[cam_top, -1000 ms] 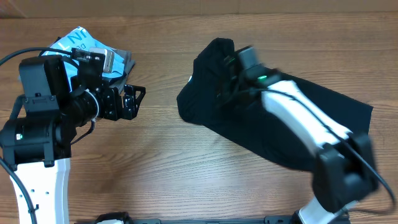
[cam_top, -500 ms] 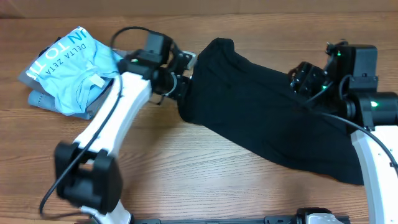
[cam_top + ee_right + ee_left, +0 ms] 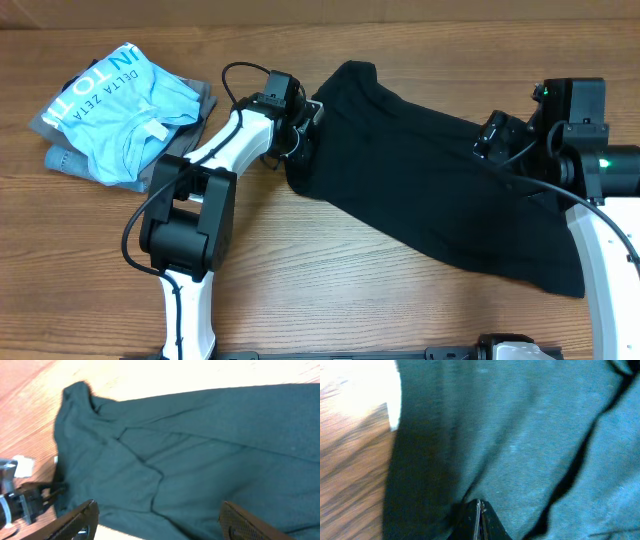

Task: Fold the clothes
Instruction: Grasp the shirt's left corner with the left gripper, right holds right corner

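Left wrist view. Item 1: left end effector [image 3: 478, 512], fingers pressed together with only a thin line between them, closed on a crease of the black garment [image 3: 520, 435]. The cloth fills nearly the whole frame. Beyond its edge, to the left, is a strip of wooden desk [image 3: 345, 475].

Right wrist view. Item 2: right end effector [image 3: 159, 510], fingers spread wide at the lower corners, holding nothing, above the garment. The garment lies spread beneath with several fold lines, one narrow end reaching toward the far left. The left arm's end sits at that left edge.

Overhead view. Item 3: the black garment lies flat and diagonal across the right half of the desk, from near the lower right corner up to the top centre. The left arm reaches across to its upper left edge and the right arm hangs over its right part. Item 4: a folded light blue T-shirt [image 3: 125, 100] with printed lettering, far left, resting on a grey garment [image 3: 60, 158], well apart from the black one.
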{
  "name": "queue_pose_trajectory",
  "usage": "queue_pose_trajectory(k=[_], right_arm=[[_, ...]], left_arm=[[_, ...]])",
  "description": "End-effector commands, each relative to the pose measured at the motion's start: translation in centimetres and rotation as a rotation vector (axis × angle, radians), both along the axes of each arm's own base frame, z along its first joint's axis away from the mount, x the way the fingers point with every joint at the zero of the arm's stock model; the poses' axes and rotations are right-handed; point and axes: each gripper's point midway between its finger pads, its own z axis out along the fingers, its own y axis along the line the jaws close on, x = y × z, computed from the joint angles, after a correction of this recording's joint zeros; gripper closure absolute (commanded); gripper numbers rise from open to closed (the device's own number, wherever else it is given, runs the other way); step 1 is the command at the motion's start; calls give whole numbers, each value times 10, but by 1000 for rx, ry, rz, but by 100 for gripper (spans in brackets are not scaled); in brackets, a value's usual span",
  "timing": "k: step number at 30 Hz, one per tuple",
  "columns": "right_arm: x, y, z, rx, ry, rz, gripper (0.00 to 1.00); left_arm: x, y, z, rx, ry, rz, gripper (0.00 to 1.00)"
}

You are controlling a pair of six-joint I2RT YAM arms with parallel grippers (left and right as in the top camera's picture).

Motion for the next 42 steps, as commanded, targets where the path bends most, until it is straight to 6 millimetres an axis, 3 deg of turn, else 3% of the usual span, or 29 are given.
queue_pose_trajectory(k=[1, 2, 5, 7, 9, 12, 13, 15, 18, 22, 25, 28, 33, 36, 42], right_arm=[[7, -24, -8, -51, 28, -72, 20], [10, -29, -16, -49, 53, -89, 20], [16, -42, -41, -43, 132, -123, 22], [18, -48, -62, -38, 198, -138, 27], [19, -50, -97, -31, 312, -139, 27], [13, -45, -133, -4, 426, -128, 30], [10, -40, -150, 25, 477, -117, 34], [7, -32, -166, 71, 530, -104, 39], [2, -28, -178, 98, 579, -98, 39], [-9, -34, -192, 66, 633, -112, 31], [-17, -37, -207, 70, 641, -151, 32], [-24, -41, -221, 86, 646, -208, 34], [-23, -49, -232, 100, 615, -259, 43], [-20, -50, -233, 101, 599, -265, 57], [-11, -52, -225, 99, 577, -264, 78]], left_arm=[[-2, 94, -42, 318, 83, 244, 96], [-5, 120, -41, 381, 99, 282, 96], [-13, 159, -37, 431, 157, 347, 96], [-18, 170, -30, 389, 193, 379, 96], [-20, 175, -6, 342, 187, 376, 96], [-16, 174, 26, 328, 123, 366, 96], [-14, 171, 50, 309, 71, 360, 96], [-12, 170, 77, 293, 10, 368, 96], [-16, 170, 121, 269, -79, 380, 96], [-32, 170, 180, 234, -193, 393, 95], [-42, 165, 203, 195, -232, 388, 93], [-48, 163, 214, 176, -251, 386, 92], [-51, 162, 212, 177, -233, 383, 91], [-52, 162, 211, 178, -229, 382, 91], [-52, 162, 211, 178, -229, 382, 90]])
